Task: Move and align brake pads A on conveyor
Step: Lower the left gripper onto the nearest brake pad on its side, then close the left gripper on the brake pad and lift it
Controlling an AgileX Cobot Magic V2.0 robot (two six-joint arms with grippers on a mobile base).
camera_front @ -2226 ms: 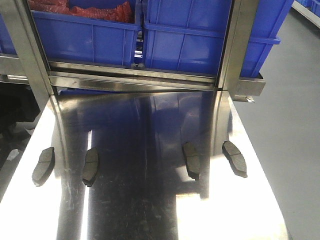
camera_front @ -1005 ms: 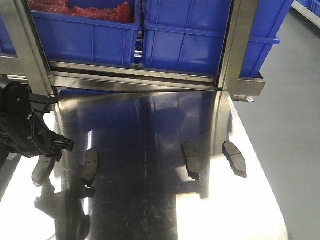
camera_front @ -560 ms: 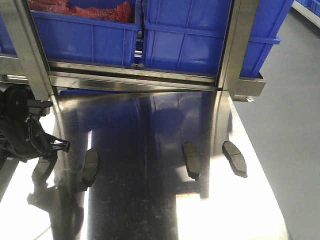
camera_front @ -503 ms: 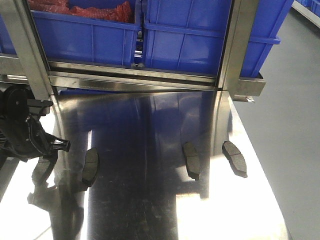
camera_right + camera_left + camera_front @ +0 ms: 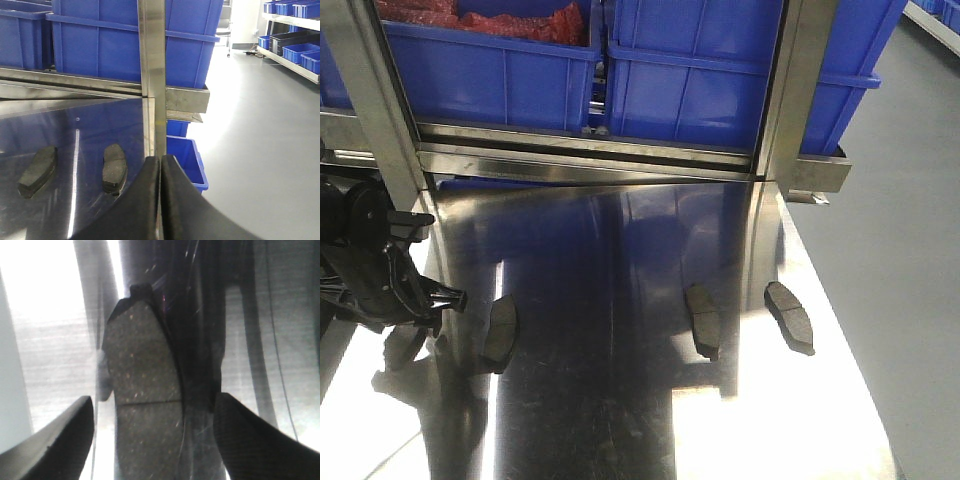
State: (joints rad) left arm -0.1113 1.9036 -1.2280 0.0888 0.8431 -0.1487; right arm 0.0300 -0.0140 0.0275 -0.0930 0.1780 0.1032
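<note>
Several brake pads lie on a shiny steel table (image 5: pixel 620 420): a left pair (image 5: pixel 501 330) (image 5: pixel 404 346) and a right pair (image 5: pixel 702 318) (image 5: pixel 790 316). My left arm (image 5: pixel 375 280) hangs over the leftmost pad, partly hiding it. In the left wrist view my left gripper (image 5: pixel 153 400) is open. That pad (image 5: pixel 142 390), grey-brown with a centre groove, lies lengthwise between the fingers (image 5: pixel 55 440), nearer the left one, and neither touches it. My right gripper (image 5: pixel 160 167) is shut on nothing, raised at the table's right edge, with the right pair (image 5: pixel 114 167) (image 5: pixel 37 170) to its left. The conveyor is this steel table.
Blue bins (image 5: pixel 690 80) sit on a steel rack behind the table, with upright steel posts (image 5: pixel 785 90) at its back corners. A blue bin (image 5: pixel 186 160) stands on the grey floor (image 5: pixel 900 300) off the table's right side.
The left arm has come in from the left and settled over the leftmost pad, shifting slightly lower in the last half second. The pads have not moved.
</note>
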